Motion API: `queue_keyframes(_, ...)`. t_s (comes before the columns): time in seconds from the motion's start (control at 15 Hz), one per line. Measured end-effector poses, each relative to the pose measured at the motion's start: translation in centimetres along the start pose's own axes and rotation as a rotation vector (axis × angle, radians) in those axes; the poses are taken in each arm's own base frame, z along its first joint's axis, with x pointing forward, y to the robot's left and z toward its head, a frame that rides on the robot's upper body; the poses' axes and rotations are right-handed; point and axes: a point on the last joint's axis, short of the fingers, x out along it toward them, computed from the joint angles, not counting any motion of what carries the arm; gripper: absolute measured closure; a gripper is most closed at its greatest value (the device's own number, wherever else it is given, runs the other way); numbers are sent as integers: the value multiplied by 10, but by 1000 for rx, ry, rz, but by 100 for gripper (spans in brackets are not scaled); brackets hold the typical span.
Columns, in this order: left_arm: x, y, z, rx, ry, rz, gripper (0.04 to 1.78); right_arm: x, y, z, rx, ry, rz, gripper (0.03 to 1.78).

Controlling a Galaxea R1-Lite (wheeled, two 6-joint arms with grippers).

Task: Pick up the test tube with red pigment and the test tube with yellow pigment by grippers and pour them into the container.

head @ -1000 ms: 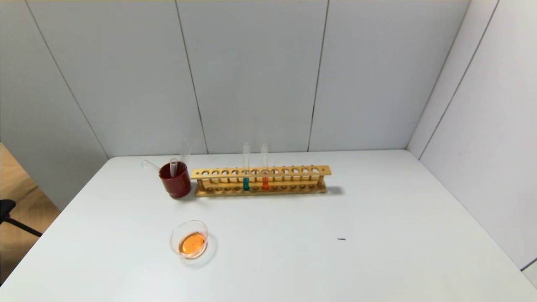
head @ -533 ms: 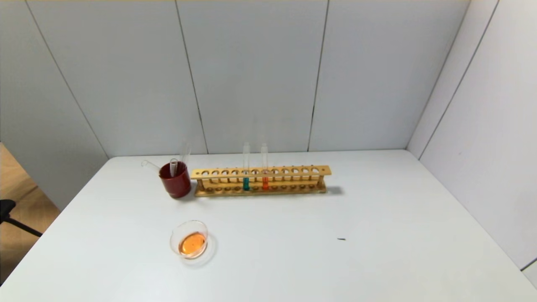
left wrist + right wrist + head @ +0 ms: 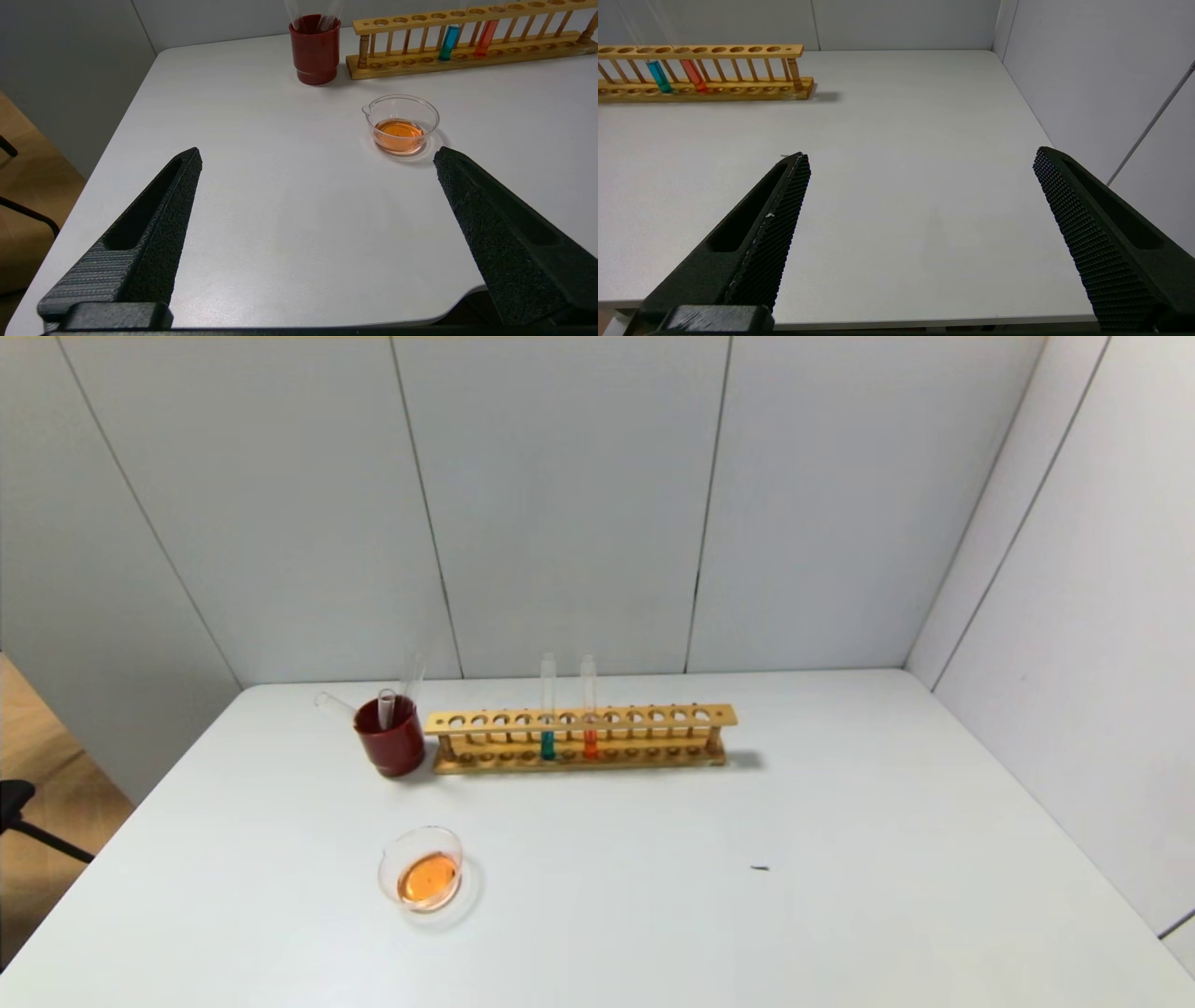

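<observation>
Nothing has moved since the earlier head views: every object keeps its place and neither arm enters the head view. Container (image 3: 421, 875): a low clear glass dish with a small spout, lying in the lower left of centre in the head view, apart from all other items, with a shallow pool of orange liquid in its bottom; it also appears in the upper right of the left wrist view (image 3: 402, 122). Test tube with red pigment (image 3: 589, 707): upright in the wooden rack (image 3: 653, 718), at about the rack's middle, its orange-red liquid sitting low between the two rails; seen again at the upper left of the right wrist view (image 3: 692, 73). Just beside it on the left stands a tube of teal liquid (image 3: 547, 707). No yellow liquid can be made out in any tube. Dark red cup (image 3: 390, 736): at the left end of the rack, close against it, holding several clear tubes (image 3: 386, 707) that lean out of its mouth; whether these hold any liquid cannot be told. White table (image 3: 840, 859): bears a small dark speck (image 3: 760, 868) right of centre. Left gripper (image 3: 317, 156): jaws spread wide, holding nothing, poised over the near left part of the table with the container beyond its fingertips. Right gripper (image 3: 920, 156): jaws likewise spread wide and empty, over the near right part of the table, well apart from the rack.
</observation>
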Motion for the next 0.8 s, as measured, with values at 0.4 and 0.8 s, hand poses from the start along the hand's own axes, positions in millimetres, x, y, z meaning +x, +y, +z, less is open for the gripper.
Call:
queue_keyframes(0.4,0,0,0,-1,0,-1,7,0,0,0,0,0,0,6)
queue_keyframes(0.8,0,0,0,0,0,0,7,0,0,0,0,0,0,6)
